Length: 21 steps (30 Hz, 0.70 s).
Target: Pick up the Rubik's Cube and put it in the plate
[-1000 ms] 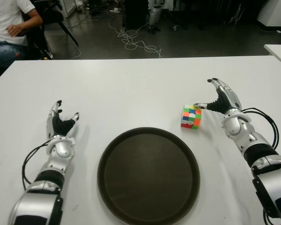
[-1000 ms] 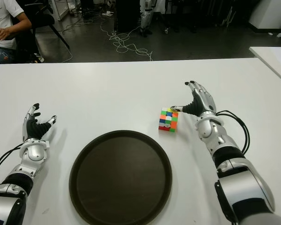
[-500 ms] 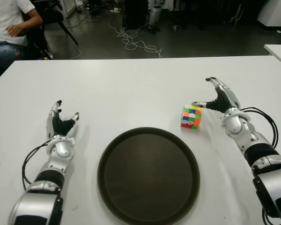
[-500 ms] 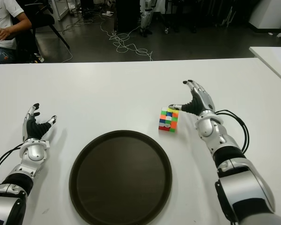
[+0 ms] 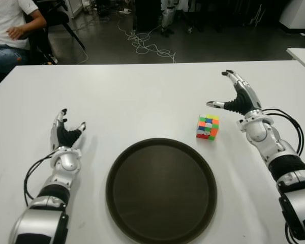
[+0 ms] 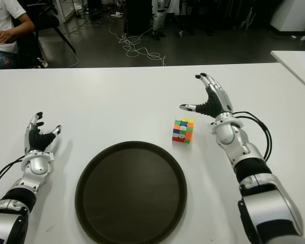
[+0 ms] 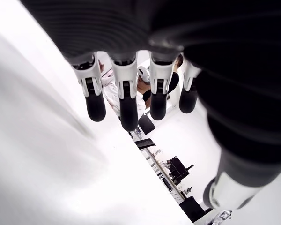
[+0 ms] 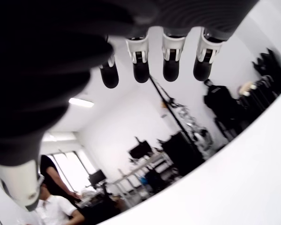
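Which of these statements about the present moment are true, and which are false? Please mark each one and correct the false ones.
1. The Rubik's Cube lies on the white table, outside the plate. True.
2. The right hand grasps the cube. False: its fingers are spread and it holds nothing; it shows behind the cube and to its right, apart from it.
3. The plate holds nothing. True.
4. The left hand holds the cube. False: it is open and shows to the left of the plate, far from the cube.
5. The cube is to the left of the plate. False: it is beyond the plate's far right edge.
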{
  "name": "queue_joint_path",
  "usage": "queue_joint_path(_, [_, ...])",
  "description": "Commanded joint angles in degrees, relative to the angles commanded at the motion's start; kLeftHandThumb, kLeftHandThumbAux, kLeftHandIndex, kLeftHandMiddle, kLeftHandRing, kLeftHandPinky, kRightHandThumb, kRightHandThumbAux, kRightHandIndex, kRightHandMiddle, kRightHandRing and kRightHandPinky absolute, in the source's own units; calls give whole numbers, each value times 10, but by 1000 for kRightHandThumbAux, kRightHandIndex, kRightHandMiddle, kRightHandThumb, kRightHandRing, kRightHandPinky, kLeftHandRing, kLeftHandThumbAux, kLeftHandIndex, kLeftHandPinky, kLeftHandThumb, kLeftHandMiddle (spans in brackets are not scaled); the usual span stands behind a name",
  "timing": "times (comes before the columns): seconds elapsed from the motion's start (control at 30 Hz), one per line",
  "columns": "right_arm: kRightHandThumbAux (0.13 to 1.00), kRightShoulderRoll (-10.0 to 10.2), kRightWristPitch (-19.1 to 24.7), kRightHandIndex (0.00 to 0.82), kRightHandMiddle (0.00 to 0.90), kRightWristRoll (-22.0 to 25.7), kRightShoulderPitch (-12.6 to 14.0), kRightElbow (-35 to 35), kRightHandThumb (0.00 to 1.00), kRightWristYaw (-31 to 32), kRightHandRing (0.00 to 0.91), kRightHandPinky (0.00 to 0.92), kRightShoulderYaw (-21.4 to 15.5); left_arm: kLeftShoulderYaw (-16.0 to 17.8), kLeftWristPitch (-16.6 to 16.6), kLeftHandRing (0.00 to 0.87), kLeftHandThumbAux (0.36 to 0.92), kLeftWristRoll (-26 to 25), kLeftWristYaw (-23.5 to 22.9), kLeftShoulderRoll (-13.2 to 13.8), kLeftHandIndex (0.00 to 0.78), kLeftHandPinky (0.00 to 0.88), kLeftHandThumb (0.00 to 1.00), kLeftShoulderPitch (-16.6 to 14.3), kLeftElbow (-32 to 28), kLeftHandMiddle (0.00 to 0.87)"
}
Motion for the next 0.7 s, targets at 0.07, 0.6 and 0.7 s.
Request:
queue_joint_path(0.07, [610, 0, -4, 0, 0, 0, 1, -1, 0, -1, 0, 0, 0, 0, 1, 152, 733, 0, -1, 0, 96, 160, 186, 0, 0, 146])
queue_joint_path(0.6, [619, 3, 4, 0, 0, -1, 13, -28, 0, 9, 0, 0, -4, 2, -4, 169, 723, -3, -5, 1, 92, 207, 183, 0, 3, 145])
queue_joint_path(0.7, [628, 11, 27, 0, 0, -5, 31, -59, 0, 26, 0, 0, 5, 3, -1, 161, 726, -4, -5, 0, 92, 196, 188, -1, 3, 142])
